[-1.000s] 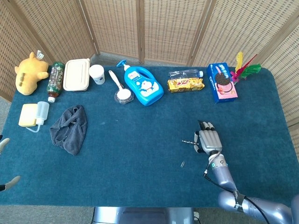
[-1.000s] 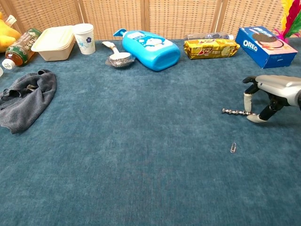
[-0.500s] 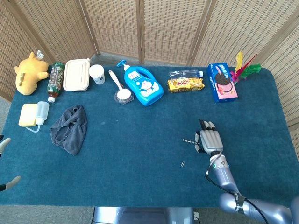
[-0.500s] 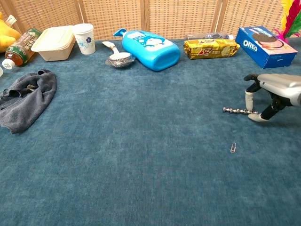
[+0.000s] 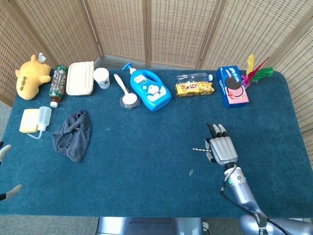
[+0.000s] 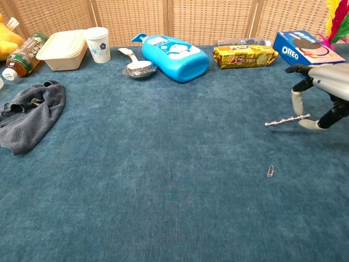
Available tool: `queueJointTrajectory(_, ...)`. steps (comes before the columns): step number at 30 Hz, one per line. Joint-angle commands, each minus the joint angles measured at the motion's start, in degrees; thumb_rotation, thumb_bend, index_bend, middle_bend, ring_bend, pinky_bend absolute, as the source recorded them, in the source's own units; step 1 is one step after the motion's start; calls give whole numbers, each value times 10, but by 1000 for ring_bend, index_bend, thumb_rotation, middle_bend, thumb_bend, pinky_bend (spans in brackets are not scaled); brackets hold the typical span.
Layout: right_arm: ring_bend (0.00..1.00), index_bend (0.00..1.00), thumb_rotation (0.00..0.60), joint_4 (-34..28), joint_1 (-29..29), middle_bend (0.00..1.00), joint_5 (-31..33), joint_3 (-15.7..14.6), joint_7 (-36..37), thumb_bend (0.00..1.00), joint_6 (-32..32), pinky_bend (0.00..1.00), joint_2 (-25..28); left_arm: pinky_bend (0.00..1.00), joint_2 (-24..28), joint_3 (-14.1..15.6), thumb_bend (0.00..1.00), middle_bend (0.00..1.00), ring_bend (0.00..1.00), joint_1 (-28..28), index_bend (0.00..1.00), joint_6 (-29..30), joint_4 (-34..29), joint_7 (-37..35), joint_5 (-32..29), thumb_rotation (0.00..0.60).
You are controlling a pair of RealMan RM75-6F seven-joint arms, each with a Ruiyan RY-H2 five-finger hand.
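Note:
My right hand (image 5: 221, 149) (image 6: 323, 95) pinches one end of a thin twisted metal bit (image 5: 199, 149) (image 6: 286, 120), which points left and hangs a little above the blue tablecloth (image 5: 146, 147). A small paper clip (image 5: 190, 172) (image 6: 270, 171) lies on the cloth just below and left of the hand. Of my left hand (image 5: 6, 169) only two fingertips show at the far left edge of the head view, spread apart with nothing between them.
Along the back stand a yellow plush (image 5: 29, 76), bottle (image 5: 57, 84), lunch box (image 5: 80, 77), cup (image 5: 101, 77), scrubbing brush, blue detergent jug (image 5: 150, 89), biscuit pack (image 5: 194, 88), Oreo box (image 5: 233, 86) and a feather shuttlecock (image 5: 257, 72). A grey cloth (image 5: 73, 134) and squeeze bottle (image 5: 36, 120) lie at left.
My right hand has risen off the cloth with the metal bit, which now hangs in the air. The paper clip and everything else stayed put.

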Motion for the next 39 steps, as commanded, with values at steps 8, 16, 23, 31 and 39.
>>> queueJointTrajectory(8, 0, 678, 600, -79, -18, 10, -52, -23, -57, 446, 39, 25, 55, 0, 0, 1, 206, 0, 0, 1, 0, 1, -1, 2, 5, 600)
queueJointTrajectory(16, 0, 687, 600, -116, -25, 20, -92, -53, -159, 447, 61, 25, 67, 0, 1, 2, 206, 0, 0, 2, 0, 4, 0, -3, 6, 600)
queueJointTrajectory(23, 0, 692, 600, -100, -34, 40, -126, -74, -235, 447, 77, 35, 46, 0, 3, 1, 206, 0, 0, 3, 0, 7, 1, -9, 5, 600)
queueJointTrajectory(31, 0, 708, 600, -48, -50, 63, -186, -96, -294, 447, 102, 42, 30, 0, 5, 0, 206, 0, 0, 2, 0, 7, 2, -14, 3, 600)
queueJointTrajectory(39, 0, 711, 600, -6, -67, 67, -248, -115, -279, 447, 118, 54, 44, 0, 5, 3, 205, 0, 0, 2, 0, 6, 2, -13, 9, 600)
